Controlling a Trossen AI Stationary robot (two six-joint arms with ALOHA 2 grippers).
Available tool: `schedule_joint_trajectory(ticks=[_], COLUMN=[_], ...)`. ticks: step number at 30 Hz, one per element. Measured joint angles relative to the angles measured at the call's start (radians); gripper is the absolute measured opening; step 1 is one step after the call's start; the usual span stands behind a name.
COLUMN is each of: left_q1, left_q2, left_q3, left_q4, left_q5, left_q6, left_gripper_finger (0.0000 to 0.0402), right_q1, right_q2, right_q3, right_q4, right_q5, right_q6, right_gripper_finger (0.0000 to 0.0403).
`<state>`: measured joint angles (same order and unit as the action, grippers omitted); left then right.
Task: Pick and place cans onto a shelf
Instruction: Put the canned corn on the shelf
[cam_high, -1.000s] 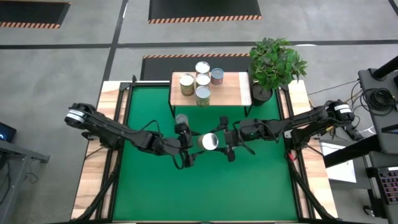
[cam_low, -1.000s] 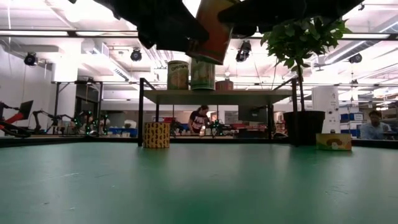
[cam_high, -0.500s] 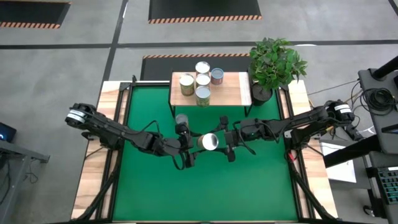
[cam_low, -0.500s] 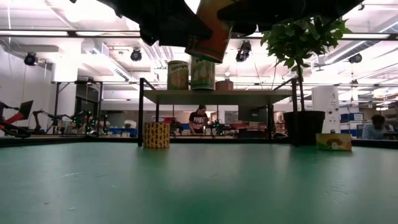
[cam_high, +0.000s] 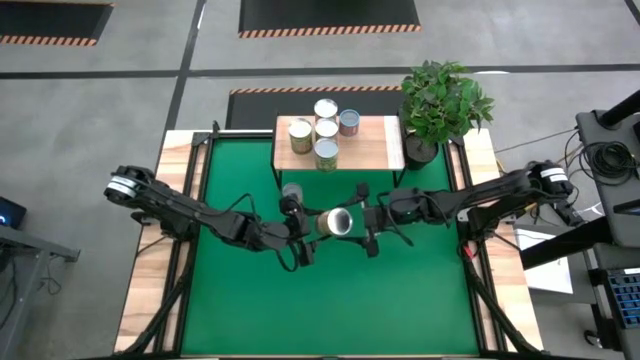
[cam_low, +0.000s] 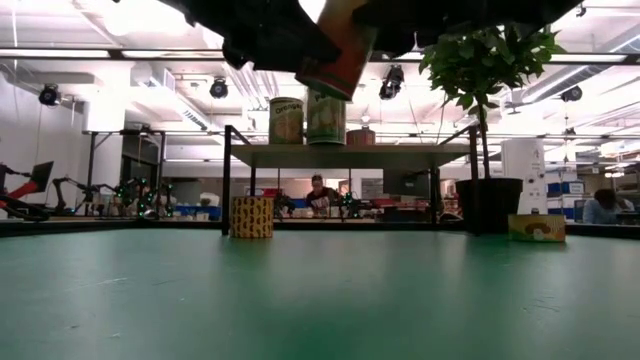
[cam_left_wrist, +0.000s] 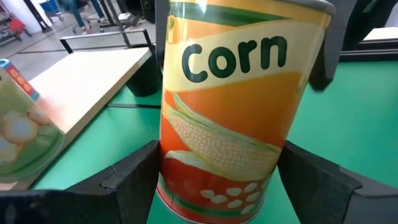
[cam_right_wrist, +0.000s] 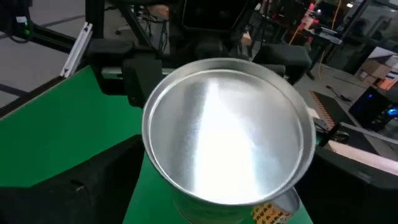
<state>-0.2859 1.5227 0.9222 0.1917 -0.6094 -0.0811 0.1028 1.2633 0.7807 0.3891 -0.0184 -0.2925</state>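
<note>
An orange corn can (cam_left_wrist: 230, 106) hangs above the middle of the green table (cam_high: 250, 300), with my left gripper (cam_high: 318, 225) shut on it. Its silver top (cam_right_wrist: 227, 134) faces my right gripper (cam_high: 358, 221), which is open, one finger on either side of the can's top end. The shelf (cam_high: 385, 150), a light-wood board on black legs, stands at the table's far edge and bears several cans (cam_high: 322, 135). One more can (cam_low: 252, 216) stands on the table by the shelf's left legs. My left gripper pinches the corn can's side wall near its bottom end (cam_left_wrist: 177, 171) between its two fingers. The fingers come from the table's left, nearly level. The can is lifted clear of the table and tilted, its silver top toward the table's right.
A potted plant (cam_high: 445, 100) stands right of the shelf at the table's far right corner. A small yellow box (cam_low: 536, 228) lies on the table below it. The green surface near me and to both sides lies free. People move about in the room behind.
The corn can has tipped further over between the two grippers, its silver top turning toward the table's right and my right gripper. Both arms have stayed where they were.
</note>
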Motion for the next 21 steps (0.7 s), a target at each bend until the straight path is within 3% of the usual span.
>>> schedule_joint_trajectory(ticks=[14,21], left_q1=[-0.003,-0.013], left_q2=[-0.104,-0.177], left_q3=[-0.002,-0.002], left_q4=[-0.088,-0.19], left_q5=[-0.071,-0.271], left_q6=[0.002,-0.015], left_gripper_finger=[0.028,0.0281], right_q1=[0.001,0.002], right_q2=[-0.085,-0.098], right_q3=[0.0,0.0], right_q4=[-0.048,-0.051], right_q5=[0.042,0.092], right_q6=[0.014,-0.006], right_gripper_finger=[0.0361,0.0361])
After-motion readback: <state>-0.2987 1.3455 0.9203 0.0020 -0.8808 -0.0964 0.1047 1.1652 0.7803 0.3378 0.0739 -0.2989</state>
